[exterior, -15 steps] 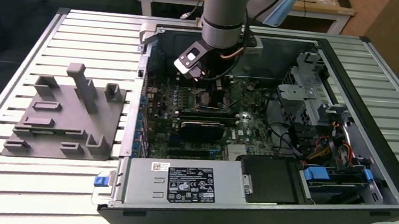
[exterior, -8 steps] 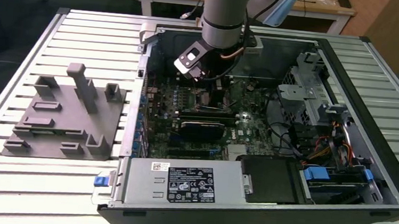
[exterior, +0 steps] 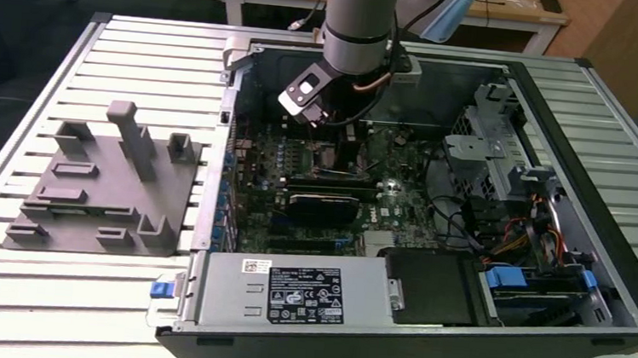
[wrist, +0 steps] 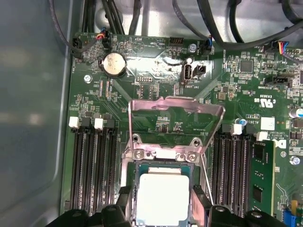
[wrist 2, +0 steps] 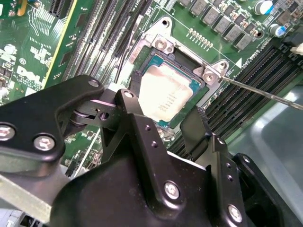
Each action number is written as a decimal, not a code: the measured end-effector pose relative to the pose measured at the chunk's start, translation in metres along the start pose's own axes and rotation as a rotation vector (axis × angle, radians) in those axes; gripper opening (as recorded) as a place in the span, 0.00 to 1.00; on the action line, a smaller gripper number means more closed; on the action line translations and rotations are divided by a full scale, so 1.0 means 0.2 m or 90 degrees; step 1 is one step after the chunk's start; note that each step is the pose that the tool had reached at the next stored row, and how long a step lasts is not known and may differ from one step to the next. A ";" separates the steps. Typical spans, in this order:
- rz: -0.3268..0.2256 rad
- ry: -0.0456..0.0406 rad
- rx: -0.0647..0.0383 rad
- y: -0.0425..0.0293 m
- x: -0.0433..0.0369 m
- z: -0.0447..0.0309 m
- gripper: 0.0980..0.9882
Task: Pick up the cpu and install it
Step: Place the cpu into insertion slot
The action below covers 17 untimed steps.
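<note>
My end effector (exterior: 325, 132) is down inside the open computer case (exterior: 630, 280), in the upper middle of the exterior view, over the green motherboard (exterior: 397, 202). In both wrist views it straddles the cpu (wrist: 162, 196), black metal close against two opposite edges of the chip. I am not clamping it, just bracketing it.

The cpu lies flat, its pale silvery top facing up, inside the socket (wrist 2: 163, 45), level with the frame around it. The socket's metal hold-down plate (wrist: 176, 113) is swung open, clear of the chip, and the thin lever rod (wrist 2: 265, 92) slants away beside it. Rows of black memory slots (wrist: 92, 165) run along both sides of the socket.

At the exterior view's left, the grey fixture (exterior: 102, 188) sits on the slatted desk (exterior: 135, 45), well apart from me.
</note>
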<state>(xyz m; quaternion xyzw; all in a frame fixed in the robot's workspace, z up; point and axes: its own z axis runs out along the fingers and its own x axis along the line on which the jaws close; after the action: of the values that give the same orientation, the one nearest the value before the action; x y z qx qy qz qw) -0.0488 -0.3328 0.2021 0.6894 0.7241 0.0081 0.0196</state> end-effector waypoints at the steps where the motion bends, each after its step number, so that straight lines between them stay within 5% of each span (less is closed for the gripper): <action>1: 0.000 0.0001 0.000 0.000 0.000 0.000 0.58; 6: 0.000 -0.0001 0.000 0.000 0.000 -0.001 0.56; 10: 0.000 -0.0001 0.000 0.000 0.000 -0.001 0.30; 17: 0.000 -0.0001 0.000 0.000 0.000 -0.002 0.03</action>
<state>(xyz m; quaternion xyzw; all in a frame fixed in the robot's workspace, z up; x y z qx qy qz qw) -0.0488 -0.3328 0.2025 0.6894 0.7240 0.0080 0.0197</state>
